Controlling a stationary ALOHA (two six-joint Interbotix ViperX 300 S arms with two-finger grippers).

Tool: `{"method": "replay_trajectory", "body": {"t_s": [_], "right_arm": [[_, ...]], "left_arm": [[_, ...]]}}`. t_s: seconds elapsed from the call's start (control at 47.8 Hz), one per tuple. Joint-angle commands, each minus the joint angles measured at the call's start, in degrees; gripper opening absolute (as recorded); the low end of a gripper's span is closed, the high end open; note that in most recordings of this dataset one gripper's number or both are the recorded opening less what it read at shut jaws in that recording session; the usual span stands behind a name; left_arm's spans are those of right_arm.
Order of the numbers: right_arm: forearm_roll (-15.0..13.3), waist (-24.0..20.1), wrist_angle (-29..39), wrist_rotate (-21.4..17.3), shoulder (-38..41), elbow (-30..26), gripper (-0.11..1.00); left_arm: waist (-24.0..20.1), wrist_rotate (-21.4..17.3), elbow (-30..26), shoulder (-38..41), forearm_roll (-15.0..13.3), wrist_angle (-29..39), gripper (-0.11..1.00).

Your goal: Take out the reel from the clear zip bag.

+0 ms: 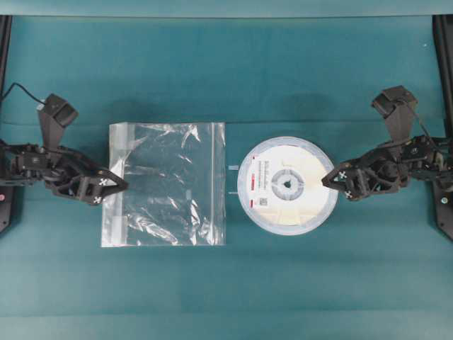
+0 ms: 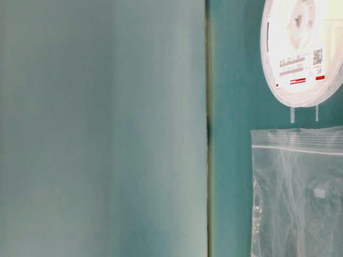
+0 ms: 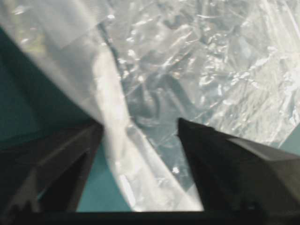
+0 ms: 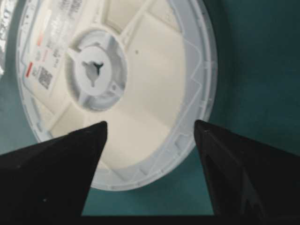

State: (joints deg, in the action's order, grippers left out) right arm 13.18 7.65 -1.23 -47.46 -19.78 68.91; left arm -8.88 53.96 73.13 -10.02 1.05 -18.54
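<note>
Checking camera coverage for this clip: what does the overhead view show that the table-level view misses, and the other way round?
Only the overhead view shows both arms: the left gripper open at the clear zip bag, and the right gripper open at the reel. Only the table-level view shows a large pale blank surface filling its left half. Both show the reel lying outside the bag, its label and the zip strip.

Teal table cover [image 1: 226, 78] fills the overhead view, w/ a faint crease across the far edge and another along the near side. Black upright rails at far-left [image 1: 4, 42] and far-right [image 1: 444, 42] corners, both cut off by the edges. Table-level view: pale grey-green panel [image 2: 102, 128] takes the left half, w/ a dark vertical seam [image 2: 208, 128] where it meets the teal.
</note>
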Motion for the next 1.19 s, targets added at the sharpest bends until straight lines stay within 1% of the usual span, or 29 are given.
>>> {"method": "replay_trajectory", "body": {"t_s": [0.0, 0.063, 0.188, 0.398, 0.481, 0.565, 0.733, 0.795, 0.879, 0.984, 1.047, 1.172], "right_arm": [[-0.62, 0.09, -0.35, 0.09, -0.26, -1.05, 0.87], [-0.79, 0.09, -0.35, 0.09, -0.26, -1.23, 0.87], [-1.23, 0.09, -0.35, 0.79, -0.35, -2.02, 0.87], [-3.6, 0.09, 0.26, 5.19, -0.7, -5.27, 0.87], [-4.13, 0.09, 0.7, 6.94, -0.7, -6.33, 0.87], [-4.22, 0.09, 1.23, 8.09, -0.7, -7.38, 0.87], [-4.83, 0.09, 1.32, 8.61, -1.32, -8.35, 0.87], [-5.54, 0.0, 1.14, 8.7, -1.85, -8.35, 0.87], [-7.29, 0.0, 1.05, 8.61, -2.9, -8.53, 0.87], [-10.37, 0.0, 1.23, 8.7, -4.75, -8.7, 0.87], [-13.01, -0.26, 1.41, 8.96, -5.89, -8.79, 0.87], [-19.42, -1.58, 1.49, 9.14, -8.61, -8.61, 0.86]], "left_arm": [[-0.35, -0.18, -0.79, 0.62, -0.18, 4.13, 0.91], [-0.35, -0.35, -1.49, 0.26, -0.18, 6.94, 0.91], [-0.35, -0.44, -2.11, -1.58, 0.09, 9.84, 0.9], [-0.26, -0.44, -2.2, -8.17, 0.09, 11.25, 0.91], [-0.35, -0.62, -2.02, -11.6, 0.18, 14.41, 0.91], [-0.26, -1.76, -2.2, -15.91, 0.18, 19.6, 0.91], [0.09, -6.77, -4.04, -25.05, 0.18, 26.98, 0.91], [0.09, -9.67, -4.92, -28.48, 0.18, 28.48, 0.91], [0.18, -14.59, -5.63, -32.52, 0.18, 29.44, 0.91], [0.44, -20.48, -5.89, -36.12, 0.18, 29.62, 0.91], [0.88, -23.12, -5.8, -37.62, 0.18, 29.62, 0.91], [3.08, -25.93, -5.89, -38.67, 0.18, 29.53, 0.91]]}}
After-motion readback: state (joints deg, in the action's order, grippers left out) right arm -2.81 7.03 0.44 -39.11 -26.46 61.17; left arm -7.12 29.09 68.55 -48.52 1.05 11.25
